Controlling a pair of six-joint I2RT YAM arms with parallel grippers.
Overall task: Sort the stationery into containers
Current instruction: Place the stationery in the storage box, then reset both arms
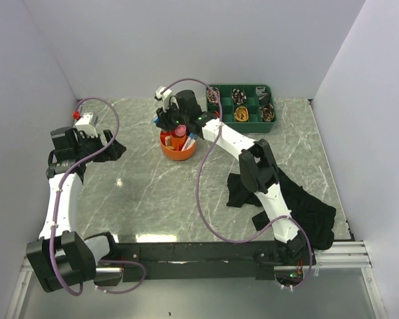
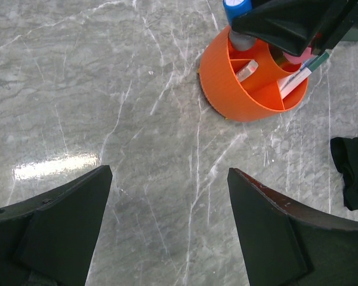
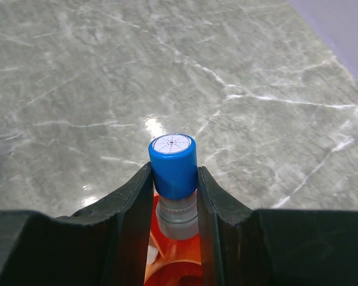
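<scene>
Overhead view of a grey marbled tabletop with two robot arms. A round orange organiser stands at the far middle.

The right arm reaches across to it. Its right pincer is closed on a blue-capped marker, a finger pressing each side of the cap. The marker is held upright, directly above the organiser, with its lower end at or just inside the rim. How deep it goes cannot be told.

The left arm stands off to the left, well apart from the organiser. Its left pincer is spread wide and holds nothing.

Inside the organiser there is a pink tube, a white pen leaning in an outer section, and a small pale piece, perhaps an eraser, in another section.

A black cloth lies crumpled at the near right, under the right arm. A green tray of ribbon rolls sits at the far right.

No loose pens or erasers show on the bare tabletop. The sorting looks almost finished, and the held marker seems to be the last piece. It needs only to be released into a section. Whether anything is hidden under the cloth or the arms cannot be told.
</scene>
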